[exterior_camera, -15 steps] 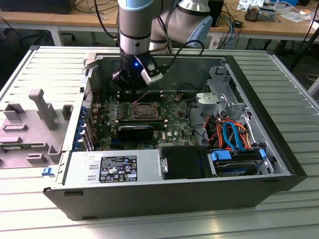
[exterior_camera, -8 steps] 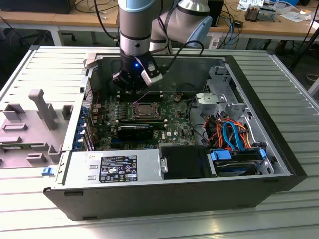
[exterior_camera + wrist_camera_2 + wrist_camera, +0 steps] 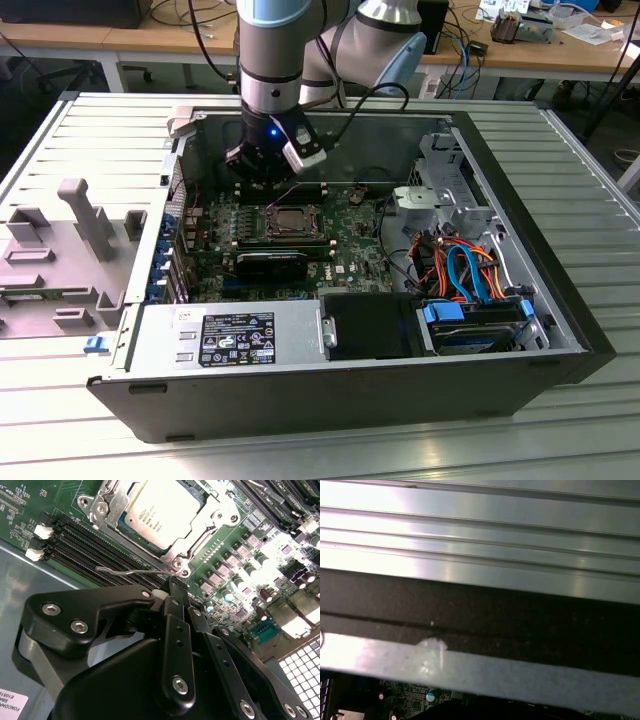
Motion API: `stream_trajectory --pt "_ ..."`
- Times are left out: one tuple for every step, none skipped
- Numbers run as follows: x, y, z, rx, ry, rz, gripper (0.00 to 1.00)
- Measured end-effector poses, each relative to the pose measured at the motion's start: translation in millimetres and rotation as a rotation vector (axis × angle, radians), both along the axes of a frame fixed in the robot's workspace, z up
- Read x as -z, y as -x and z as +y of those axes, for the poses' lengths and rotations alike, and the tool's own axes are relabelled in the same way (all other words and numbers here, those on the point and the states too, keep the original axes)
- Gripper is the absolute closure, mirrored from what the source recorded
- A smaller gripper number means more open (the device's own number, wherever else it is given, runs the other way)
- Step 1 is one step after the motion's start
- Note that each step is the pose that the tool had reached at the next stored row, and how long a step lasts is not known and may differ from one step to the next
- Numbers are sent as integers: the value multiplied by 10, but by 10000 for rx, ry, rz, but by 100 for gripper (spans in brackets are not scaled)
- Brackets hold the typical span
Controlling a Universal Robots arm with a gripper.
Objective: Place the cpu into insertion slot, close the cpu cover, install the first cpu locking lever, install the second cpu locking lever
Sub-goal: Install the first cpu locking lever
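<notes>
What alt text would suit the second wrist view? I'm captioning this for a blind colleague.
The small square silver-grey cpu sits in its socket on the green motherboard, framed by the thin silver metal cpu cover closed over it. The black gripper comes close to a thin wire locking lever at the socket's edge, beside black memory slots.

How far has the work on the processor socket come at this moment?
Done: the silver square cpu sits in the socket, and the thin metal cpu cover lies closed around it. In hand: the black gripper is at the thin wire locking lever beside the socket. Left: that lever seems unlatched.
</notes>
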State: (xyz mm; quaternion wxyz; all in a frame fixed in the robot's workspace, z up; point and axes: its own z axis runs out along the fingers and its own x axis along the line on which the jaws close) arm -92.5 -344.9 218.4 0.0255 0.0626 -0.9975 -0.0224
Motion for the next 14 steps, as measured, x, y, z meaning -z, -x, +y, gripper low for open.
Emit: stream_trajectory --pt "4 0 0 0 1 0 89" --pt "7 0 0 0 1 0 89" --pt "10 0 0 0 1 0 89" --pt "15 0 0 0 0 0 89" --pt "19 -1 0 0 0 -1 89" --pt "23 -1 0 0 0 0 89" --pt "27 -1 0 0 1 1 89" --pt "30 -1 0 0 0 0 89" --pt "34 -1 0 0 0 -1 89" --pt "40 -1 0 0 0 0 89" --pt "47 -1 0 0 0 -1 89" --pt "54 -1 0 -1 0 0 89" --pt "60 -1 1 -3 0 0 89" --pt "64 -1 5 -3 2 1 89"
